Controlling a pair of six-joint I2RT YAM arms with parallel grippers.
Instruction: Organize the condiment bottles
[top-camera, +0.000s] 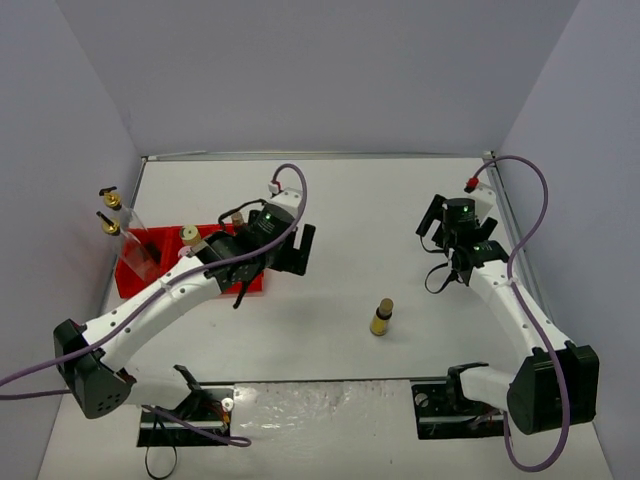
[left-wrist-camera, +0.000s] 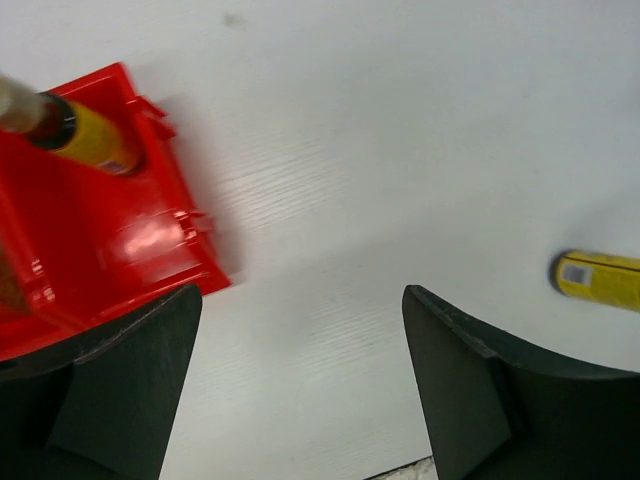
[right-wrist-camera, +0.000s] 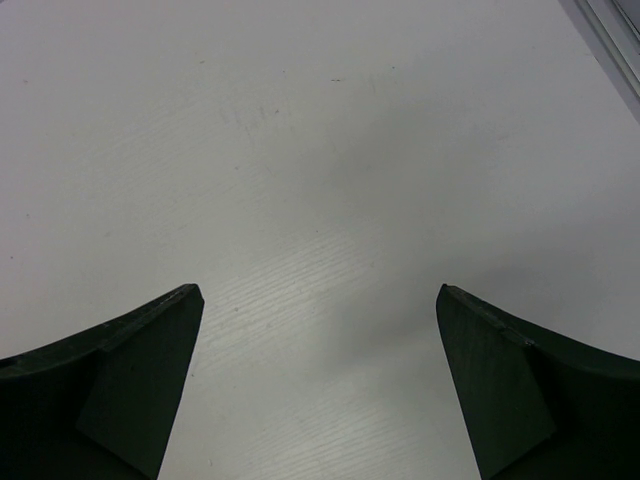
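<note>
One tiny yellow brown-capped bottle (top-camera: 381, 317) stands alone on the table, and it shows at the right edge of the left wrist view (left-wrist-camera: 600, 279). Another tiny yellow bottle (left-wrist-camera: 88, 138) sits in the red tray (left-wrist-camera: 90, 250). Only its cap (top-camera: 237, 218) shows past the arm in the top view. Two tall clear bottles with gold spouts (top-camera: 108, 198) (top-camera: 107, 225) stand at the tray's left end (top-camera: 135, 268). A yellow cap (top-camera: 189, 234) shows in the tray. My left gripper (top-camera: 298, 252) (left-wrist-camera: 300, 380) is open and empty just right of the tray. My right gripper (top-camera: 432, 225) (right-wrist-camera: 315, 390) is open over bare table.
Grey walls close in the table on three sides, and a metal rail (top-camera: 505, 215) runs along its right edge. My left arm (top-camera: 170, 290) lies across the tray's front. The lone bottle stands between my two grippers, nearer the front.
</note>
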